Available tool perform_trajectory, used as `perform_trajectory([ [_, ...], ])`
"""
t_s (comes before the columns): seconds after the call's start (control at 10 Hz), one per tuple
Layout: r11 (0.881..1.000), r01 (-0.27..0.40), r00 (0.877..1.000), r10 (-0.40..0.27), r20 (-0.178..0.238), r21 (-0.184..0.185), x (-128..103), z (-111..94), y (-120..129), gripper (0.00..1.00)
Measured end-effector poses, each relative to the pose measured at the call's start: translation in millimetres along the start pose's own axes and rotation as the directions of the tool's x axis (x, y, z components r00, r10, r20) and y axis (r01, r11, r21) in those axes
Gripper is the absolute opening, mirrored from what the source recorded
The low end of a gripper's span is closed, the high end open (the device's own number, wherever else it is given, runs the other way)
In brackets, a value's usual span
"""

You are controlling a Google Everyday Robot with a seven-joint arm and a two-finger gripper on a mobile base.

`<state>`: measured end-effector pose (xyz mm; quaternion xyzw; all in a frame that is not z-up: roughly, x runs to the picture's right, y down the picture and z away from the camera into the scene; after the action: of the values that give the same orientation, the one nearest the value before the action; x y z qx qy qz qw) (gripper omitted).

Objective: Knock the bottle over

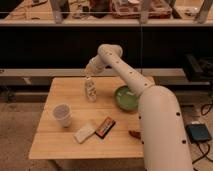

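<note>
Gripper point(89, 75) just above bottle point(90, 92) top; can't tell its state. Bottle looks light, slim, tippy: push sideways near the top, no grip needed.

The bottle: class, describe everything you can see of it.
The bottle is small, slim, clear-whitish plastic with a white cap and pale label. It stands upright on the wooden table, toward the back, apart from the green bowl. The gripper is right above its cap; contact cannot be told.

Cup point(62, 114), green bowl point(125, 98), white packet point(84, 132), dark packet point(105, 126)
</note>
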<state>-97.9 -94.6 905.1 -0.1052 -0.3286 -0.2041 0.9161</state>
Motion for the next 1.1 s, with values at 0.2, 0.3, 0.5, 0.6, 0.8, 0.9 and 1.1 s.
perform_trajectory([
  [0.2,0.996,0.077,0.993,-0.071,0.096,-0.055,-21.4,-8.5,38.0,0.0],
  [0.3,0.987,0.135,0.98,-0.12,0.162,-0.088,-37.6,-21.1,70.4,0.0],
  [0.5,0.97,0.212,0.952,-0.177,0.248,-0.121,-59.1,-44.4,117.3,0.02],
  [0.6,0.962,0.242,0.939,-0.199,0.28,-0.128,-69.0,-51.4,131.9,0.11],
  [0.8,0.96,0.249,0.936,-0.204,0.288,-0.129,-70.9,-53.9,136.3,0.3],
  [0.9,0.959,0.253,0.934,-0.207,0.29,-0.129,-73.2,-52.5,135.1,0.39],
  [1.1,0.96,0.25,0.935,-0.205,0.288,-0.128,-71.3,-53.8,135.9,0.6],
])
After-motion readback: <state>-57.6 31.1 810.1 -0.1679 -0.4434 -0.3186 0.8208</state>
